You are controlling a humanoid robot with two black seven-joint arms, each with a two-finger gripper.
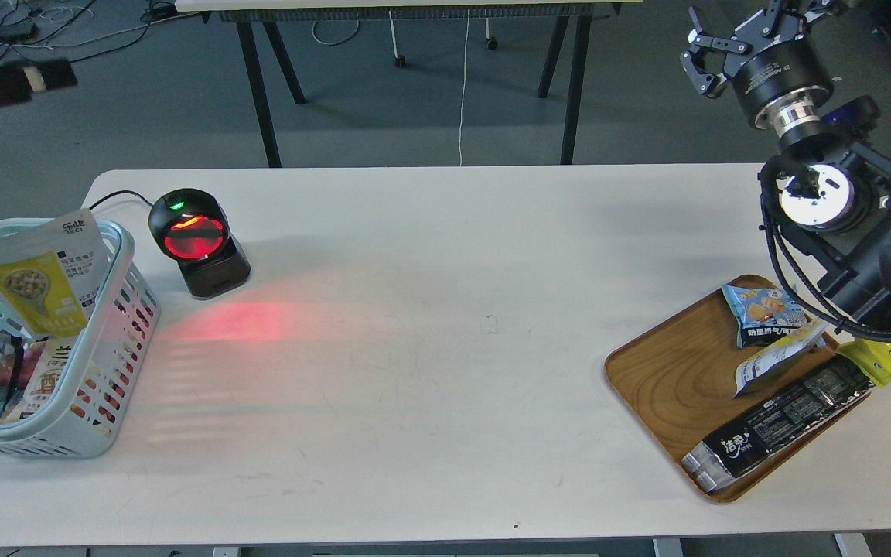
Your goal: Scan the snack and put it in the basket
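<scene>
The snack (39,282), a yellow and white pouch with a round picture of brown pieces, stands tilted inside the light blue-white slotted basket (109,387) at the table's left end, on top of other packets, its top leaning over the far rim. No gripper touches it. My left gripper (12,81) is a dark motion-blurred shape high above the basket at the far left; its fingers cannot be told apart. My right gripper (732,35) is raised at the top right, open and empty.
A black barcode scanner (196,240) with a red glowing window stands right of the basket. A wooden tray (670,371) at the right holds a long black packet (782,422), a light-blue packet (762,313) and other packets, partly under my right arm.
</scene>
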